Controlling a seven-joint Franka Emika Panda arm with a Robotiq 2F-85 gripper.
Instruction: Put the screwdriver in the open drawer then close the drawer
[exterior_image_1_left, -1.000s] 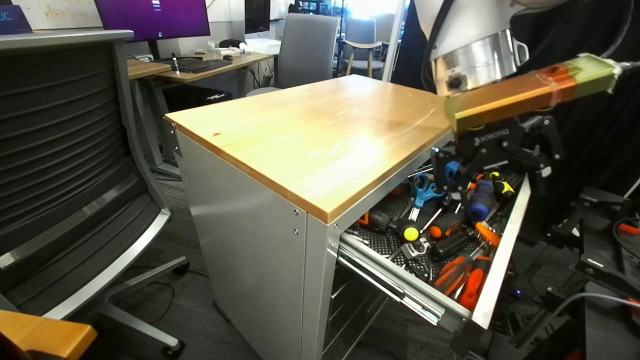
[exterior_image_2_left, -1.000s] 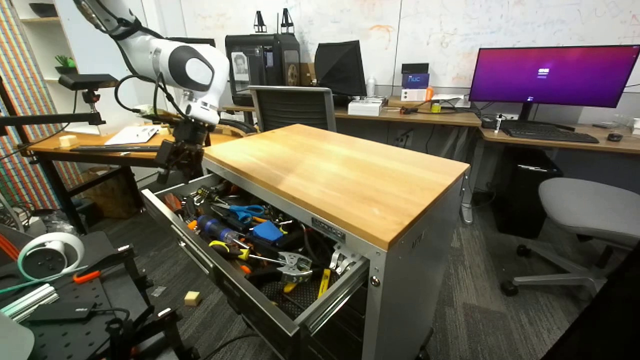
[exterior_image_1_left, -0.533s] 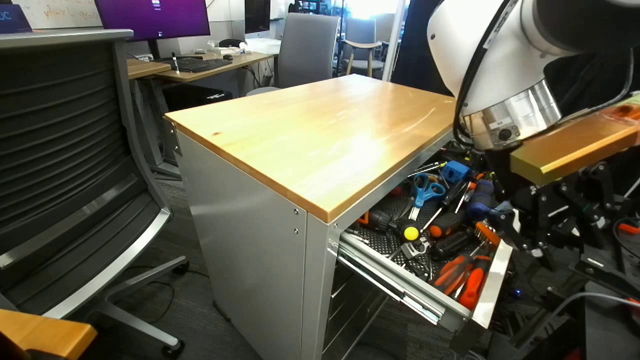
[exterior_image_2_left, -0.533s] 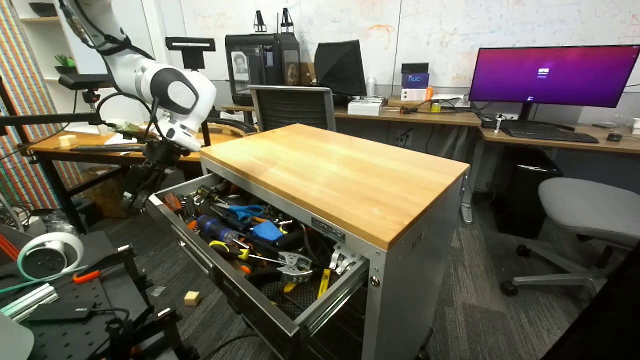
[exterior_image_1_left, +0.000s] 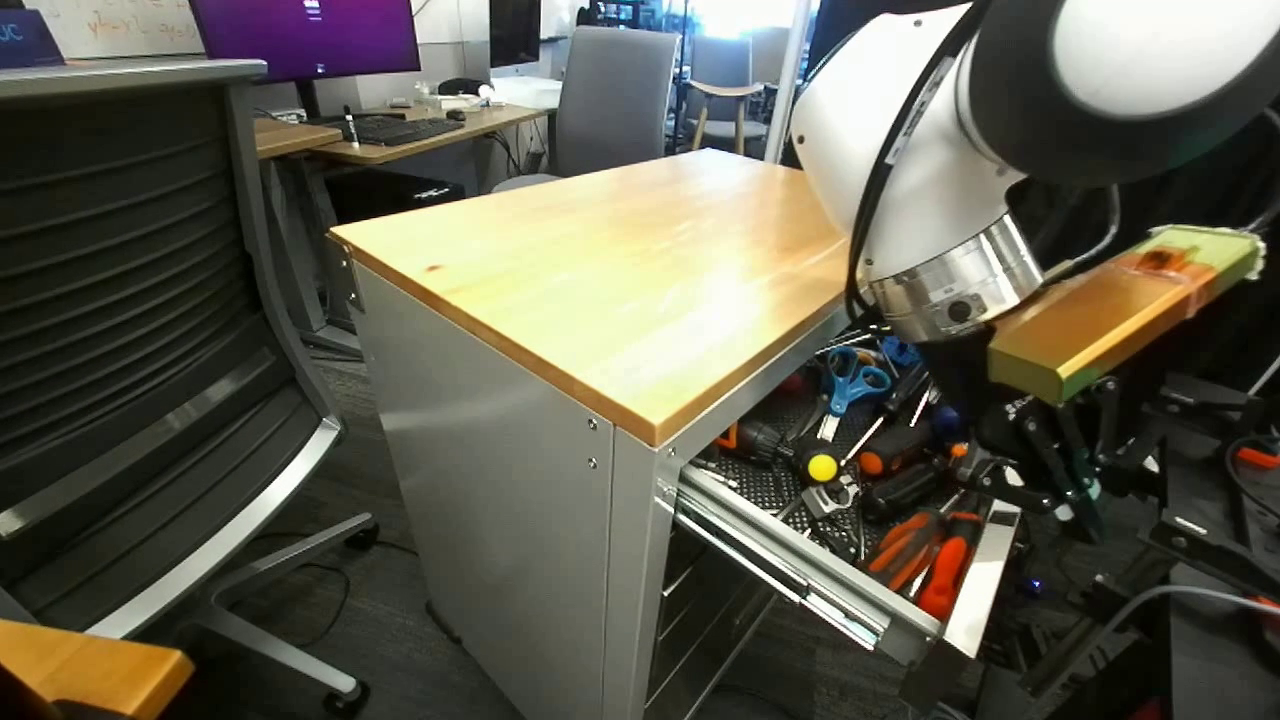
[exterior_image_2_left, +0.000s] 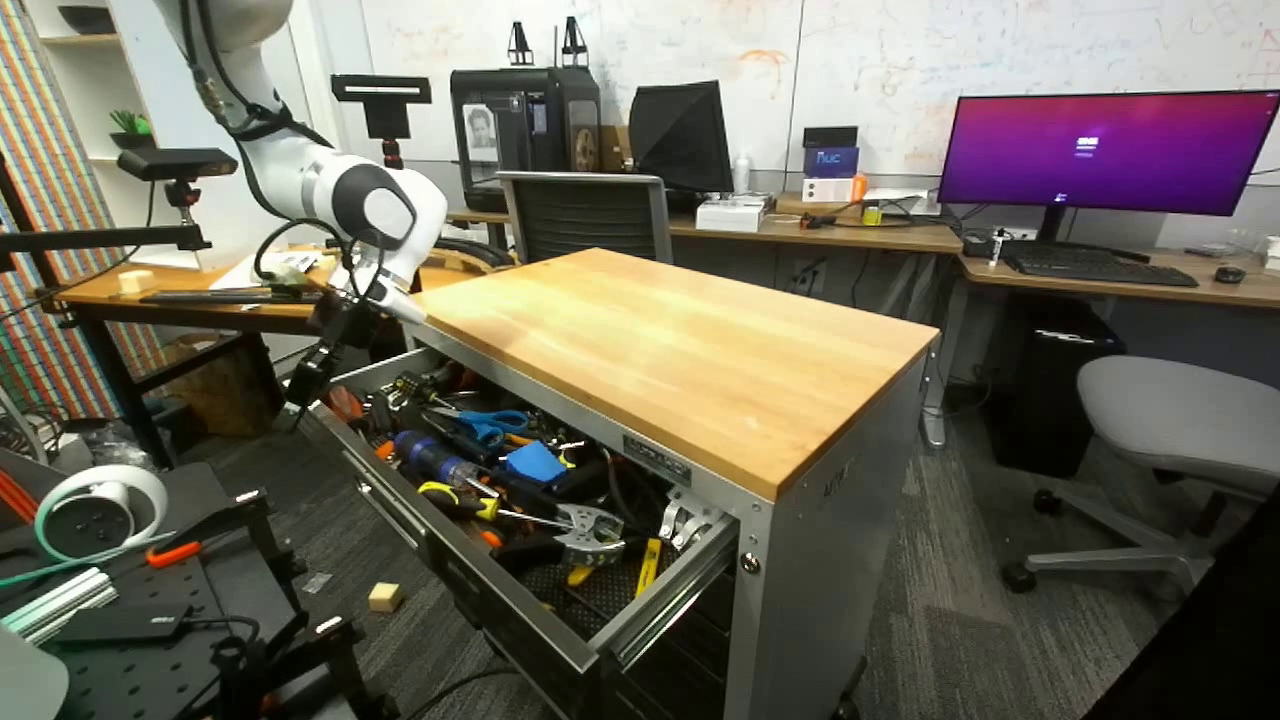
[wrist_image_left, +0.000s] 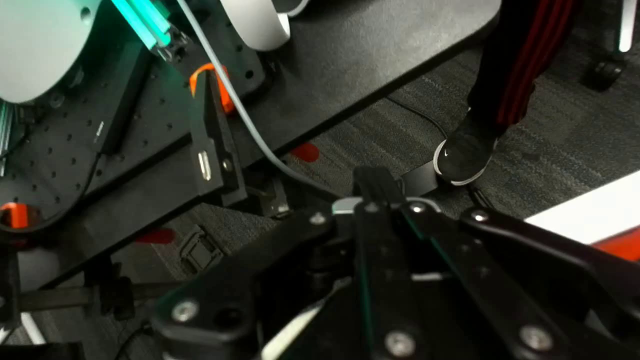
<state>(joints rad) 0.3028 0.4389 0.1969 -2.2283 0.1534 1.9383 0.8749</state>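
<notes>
jaws have swung from spread to pressed together, near the drawer front (exterior_image_1_left: 983, 580), contact unclear.

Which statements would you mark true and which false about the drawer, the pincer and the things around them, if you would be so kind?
1. The drawer stands open. True.
2. The pincer is holding the blue-handled scissors. False: they lie in the drawer, and the pincer is shut with nothing visible in its grip.
3. A yellow-and-black-handled screwdriver lies in the drawer. True.
4. The lit monitor shows a green picture. False: it is mostly purple.
5. A shoe shows in the wrist view. True.
6. The pale block lies in the drawer. False: it is on the floor.
</notes>
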